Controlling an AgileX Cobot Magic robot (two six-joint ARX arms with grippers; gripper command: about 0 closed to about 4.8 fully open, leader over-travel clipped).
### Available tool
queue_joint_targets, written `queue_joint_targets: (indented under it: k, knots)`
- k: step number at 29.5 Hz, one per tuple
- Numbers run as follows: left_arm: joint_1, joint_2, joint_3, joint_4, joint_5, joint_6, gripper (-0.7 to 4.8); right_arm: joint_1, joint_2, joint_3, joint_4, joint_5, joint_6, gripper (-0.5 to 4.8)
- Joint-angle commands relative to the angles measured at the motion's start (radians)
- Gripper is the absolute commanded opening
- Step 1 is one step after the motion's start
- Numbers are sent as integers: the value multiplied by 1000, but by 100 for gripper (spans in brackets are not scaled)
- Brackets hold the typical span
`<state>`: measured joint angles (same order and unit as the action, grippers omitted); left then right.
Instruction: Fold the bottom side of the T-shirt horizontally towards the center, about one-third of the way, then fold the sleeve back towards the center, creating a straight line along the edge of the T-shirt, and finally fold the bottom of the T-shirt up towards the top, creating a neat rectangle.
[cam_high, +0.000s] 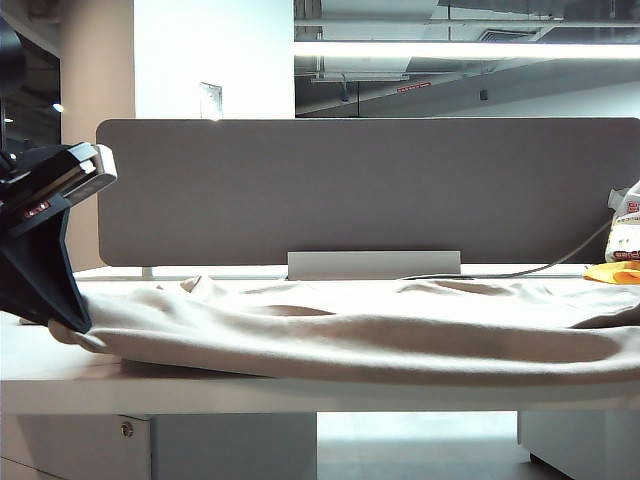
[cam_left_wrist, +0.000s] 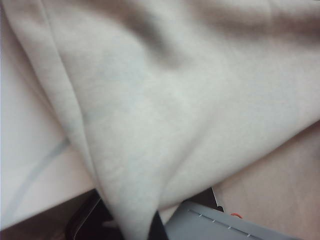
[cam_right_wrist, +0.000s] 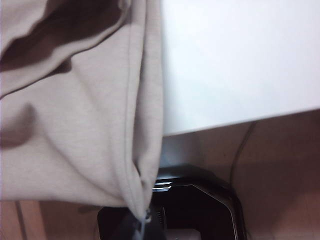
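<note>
Fabric of the T-shirt (cam_left_wrist: 150, 115) was pinched in the closed left hand (cam_left_wrist: 137, 227), and its stitched hem (cam_right_wrist: 131, 100) in the closed right hand (cam_right_wrist: 142, 217) (presumably for folding); the rest was spread beyond both hands across the table (cam_high: 200, 385).

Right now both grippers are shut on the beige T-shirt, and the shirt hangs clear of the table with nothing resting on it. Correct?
Not quite. The left gripper and right gripper are each shut on the T-shirt, pulling the fabric into a peak, but the exterior view shows most of the shirt lying across the white table, not hanging clear.
</note>
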<state>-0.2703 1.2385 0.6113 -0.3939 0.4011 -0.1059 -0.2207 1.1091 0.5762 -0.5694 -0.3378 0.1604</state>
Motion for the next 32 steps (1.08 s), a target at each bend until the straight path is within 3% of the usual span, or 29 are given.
queue_joint_targets:
  k: [1,3,5,9,15,21,32]
  knots:
    - [-2,-3,2,32,3,-15,169,1,-3,0,22,-5,8,187]
    - [-2,-3,2,46,3,-34,256,0,-3,1,29,-5,26,274]
    - [-2,-3,3,65,-2,-48,353,0,-3,2,42,-5,27,324]
    - [-1,-3,5,122,-53,-88,437,0,-4,9,89,-5,45,357]
    - [1,25,52,192,-199,-111,436,0,2,27,245,57,123,369]
    - [45,173,219,183,-177,-104,436,-2,127,162,311,115,127,368]
    - [201,428,515,116,-176,-47,434,-97,488,501,248,75,124,364]
